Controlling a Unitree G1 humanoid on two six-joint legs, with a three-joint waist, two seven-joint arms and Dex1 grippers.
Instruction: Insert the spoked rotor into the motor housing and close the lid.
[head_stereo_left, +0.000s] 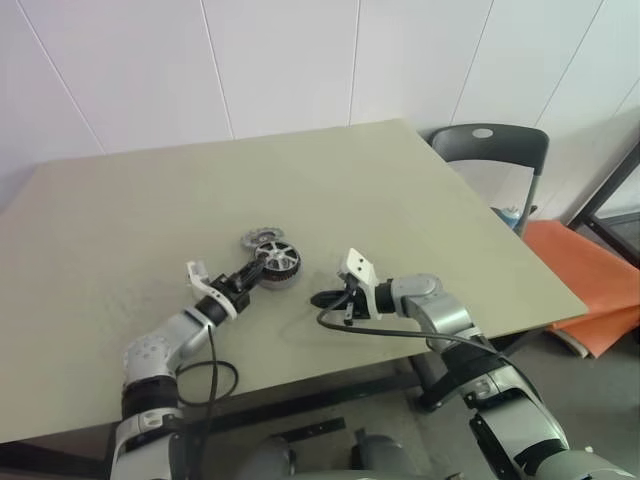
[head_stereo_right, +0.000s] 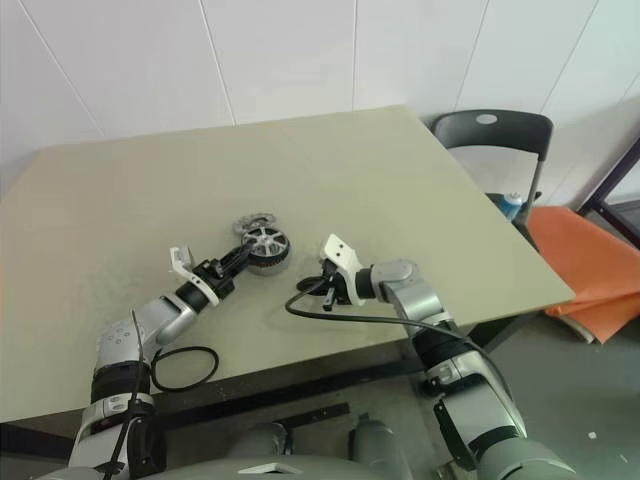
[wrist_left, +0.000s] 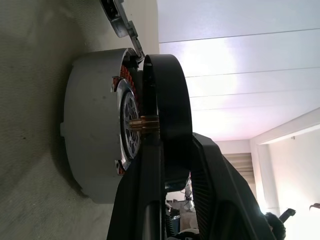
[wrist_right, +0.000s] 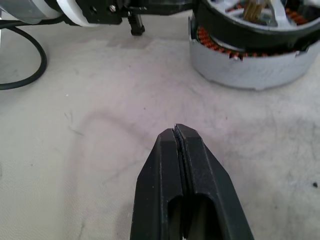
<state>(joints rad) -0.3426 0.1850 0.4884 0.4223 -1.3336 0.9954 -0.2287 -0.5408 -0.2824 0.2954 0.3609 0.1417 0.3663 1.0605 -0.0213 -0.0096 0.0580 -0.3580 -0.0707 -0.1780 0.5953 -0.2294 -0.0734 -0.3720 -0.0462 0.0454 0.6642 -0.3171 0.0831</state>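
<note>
Insertion is under way: near frame centre, the left gripper (head_stereo_left: 252, 279) has its fingers clamped on the spoked rotor (head_stereo_left: 277, 258), sitting tilted in the motor housing (wrist_right: 250, 65). The right gripper (wrist_right: 181, 131), fingers together, waits just beside. The lid (head_stereo_left: 258, 238) lies behind. Next, I judge, the rotor must be pressed level.

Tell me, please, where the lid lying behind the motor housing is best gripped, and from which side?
Probably by its rim, from above or from the far side: the lid lies tilted, with the motor housing and left gripper crowding its near edge.
</note>
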